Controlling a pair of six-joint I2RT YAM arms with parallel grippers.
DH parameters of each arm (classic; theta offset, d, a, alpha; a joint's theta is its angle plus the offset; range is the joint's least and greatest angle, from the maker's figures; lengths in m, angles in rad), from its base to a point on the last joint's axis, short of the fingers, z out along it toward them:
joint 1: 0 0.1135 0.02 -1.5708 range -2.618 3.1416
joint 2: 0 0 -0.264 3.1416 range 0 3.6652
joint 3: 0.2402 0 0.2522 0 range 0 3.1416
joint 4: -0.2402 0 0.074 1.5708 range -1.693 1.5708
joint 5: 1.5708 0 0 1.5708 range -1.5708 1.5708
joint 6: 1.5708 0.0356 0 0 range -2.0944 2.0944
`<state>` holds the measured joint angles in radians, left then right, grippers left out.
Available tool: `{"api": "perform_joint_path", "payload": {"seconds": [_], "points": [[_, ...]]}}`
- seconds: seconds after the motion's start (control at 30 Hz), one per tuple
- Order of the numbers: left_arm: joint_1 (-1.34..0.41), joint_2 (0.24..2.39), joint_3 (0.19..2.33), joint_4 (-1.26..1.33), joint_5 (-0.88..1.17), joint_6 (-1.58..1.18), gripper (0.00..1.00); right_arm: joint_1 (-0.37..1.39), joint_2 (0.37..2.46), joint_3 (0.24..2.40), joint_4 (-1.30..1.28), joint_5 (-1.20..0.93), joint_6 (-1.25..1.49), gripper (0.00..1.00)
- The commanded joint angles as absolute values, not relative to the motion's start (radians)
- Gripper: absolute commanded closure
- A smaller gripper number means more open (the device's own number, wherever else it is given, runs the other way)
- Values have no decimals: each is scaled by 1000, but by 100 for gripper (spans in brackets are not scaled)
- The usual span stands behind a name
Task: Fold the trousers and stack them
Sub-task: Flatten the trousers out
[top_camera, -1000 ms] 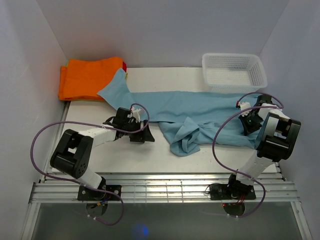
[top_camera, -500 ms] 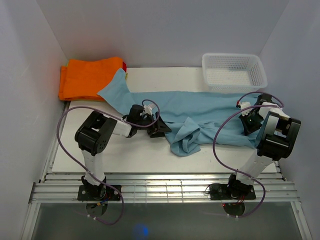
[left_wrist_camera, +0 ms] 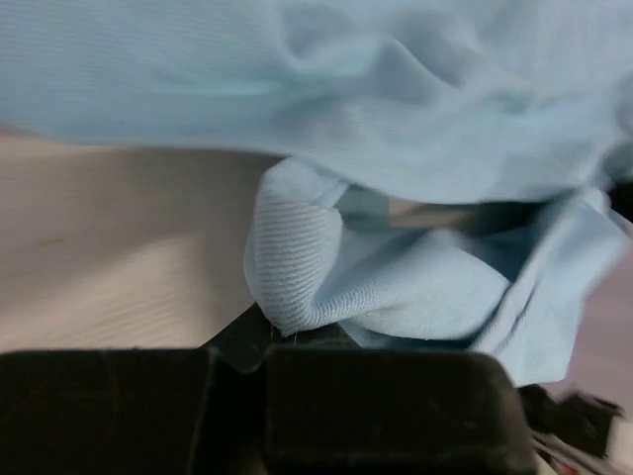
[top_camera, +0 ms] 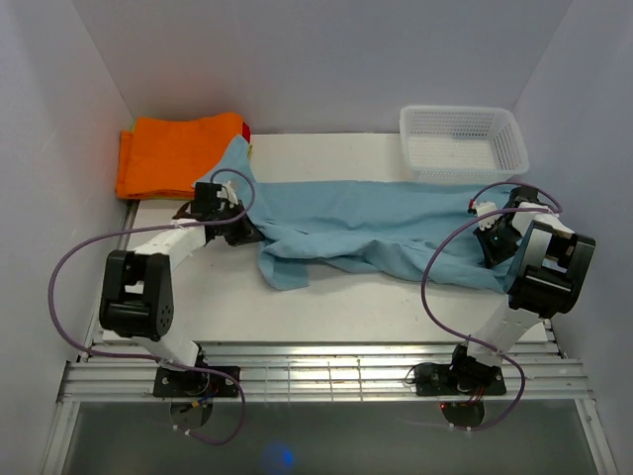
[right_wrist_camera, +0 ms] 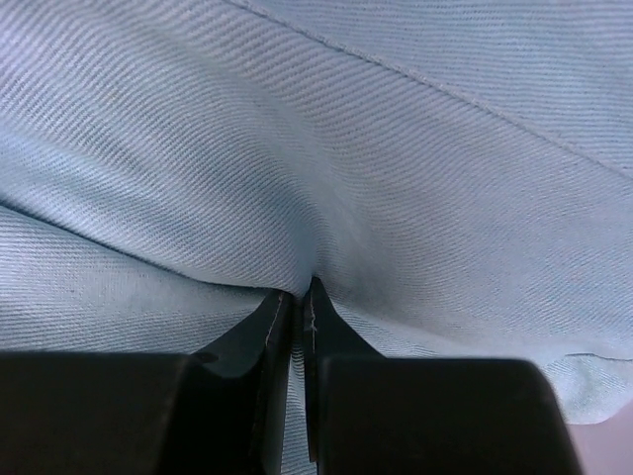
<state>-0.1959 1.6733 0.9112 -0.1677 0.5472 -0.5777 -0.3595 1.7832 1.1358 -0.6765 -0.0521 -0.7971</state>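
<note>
The light blue trousers (top_camera: 376, 218) lie spread across the white bench (top_camera: 297, 302). They run from the orange folded garment (top_camera: 178, 153) at the far left toward the white basket (top_camera: 463, 158) at the far right, and a bunched corner reaches toward the near side. The left fingers (left_wrist_camera: 252, 341) are pressed together on a rolled fold of the cloth near its left end. The right fingers (right_wrist_camera: 315, 317) pinch a ridge of the same fabric at its right end. The 2 arms stand well apart.

Sky-blue trousers (top_camera: 376, 223) spread crumpled across table middle, far-left leg end touching orange stack.
</note>
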Motion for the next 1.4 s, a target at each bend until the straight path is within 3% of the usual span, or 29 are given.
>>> {"api": "perform_joint_path", "payload": {"seconds": [0.0,0.07,0.17,0.2,0.27,0.3,0.37,0.43,0.57,0.73,0.83,0.97,1.13,1.17,1.37], "points": [[-137,1487,1015,-575,247,-277,100,-356,1767,1123,-663,-61,-813,92],[-138,1431,1032,-620,210,-186,100,-347,1744,1102,-660,-67,-818,92],[-306,1381,1061,-612,91,-135,100,-336,1735,1100,-666,-72,-821,92],[-409,1420,1084,-609,89,-135,84,-336,1736,1103,-669,-71,-821,92],[-471,1465,1097,-565,130,-150,64,-336,1741,1112,-667,-63,-821,92],[-509,1509,1120,-551,164,-150,34,-336,1743,1115,-669,-58,-822,92],[-522,1551,1161,-549,208,-126,26,-336,1747,1121,-667,-46,-825,92],[-522,1539,1178,-543,348,-69,23,-336,1752,1121,-667,-38,-830,92],[-509,1424,1138,-607,391,6,13,-336,1761,1126,-669,-31,-839,92],[-272,1289,1066,-761,399,250,11,-336,1727,1123,-683,-50,-864,92],[-132,1226,1028,-842,425,444,4,-336,1672,1130,-738,-129,-931,92],[-11,1281,1031,-879,437,518,4,-336,1571,1164,-834,-242,-1002,89],[84,1442,1091,-891,502,474,4,-336,1464,1206,-1024,-388,-1179,73],[89,1463,1092,-891,500,447,4,-328,1454,1201,-1064,-396,-1202,69],[104,1537,1058,-764,434,315,11,-284,1396,1079,-990,-316,-1276,66]]}}
